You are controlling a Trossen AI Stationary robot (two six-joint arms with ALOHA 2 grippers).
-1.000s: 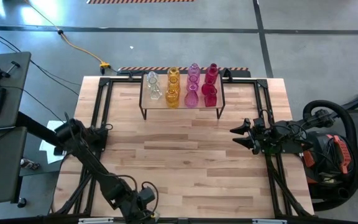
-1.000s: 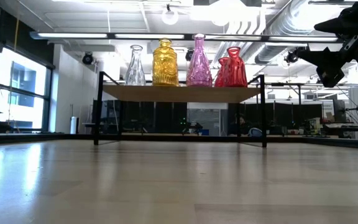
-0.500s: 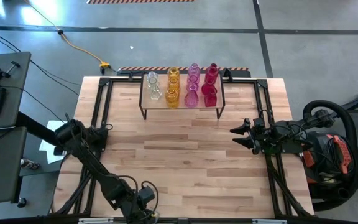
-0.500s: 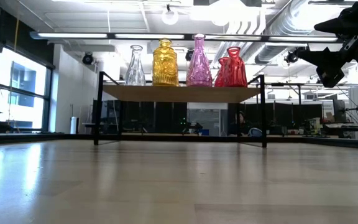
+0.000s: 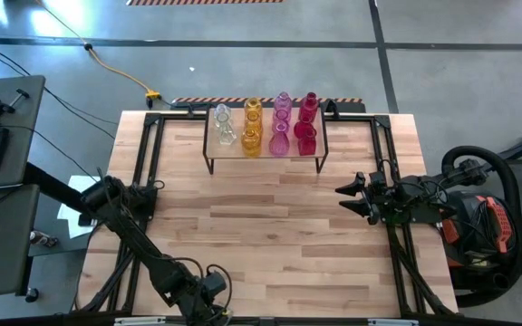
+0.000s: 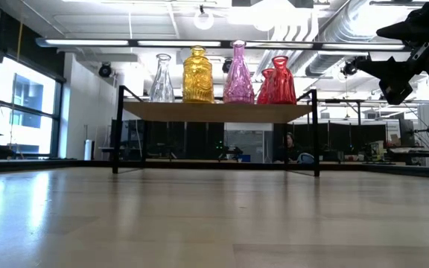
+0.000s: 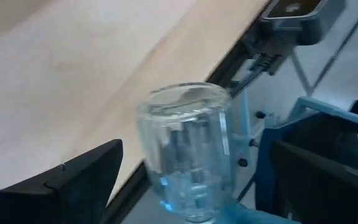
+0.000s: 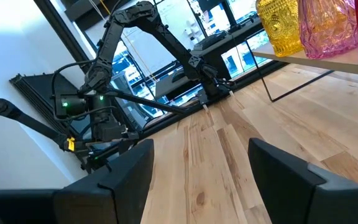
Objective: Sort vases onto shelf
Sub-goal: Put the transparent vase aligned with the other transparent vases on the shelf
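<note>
Vases (image 5: 264, 125), narrow-necked translucent glass in clear, amber, pink, red, we see grouped on shelf (image 5: 315, 147): pale wood top, thin black legs, at desk (image 5: 261, 235) far edge. We see left claw (image 7: 185, 174) spread around clear glass vase (image 7: 188, 155) off desk's near edge. Right claw (image 5: 344, 199) spread, empty, above plank desk's right side.

Glass vases (image 5: 265, 127) are standing in clear, amber, pink and red columns on the shelf (image 5: 265, 156) at the table's (image 5: 270, 244) far edge; the left gripper (image 5: 214, 310) is hanging at the near edge, while the right gripper (image 5: 350, 197), jaws parted, is hovering over the right side
</note>
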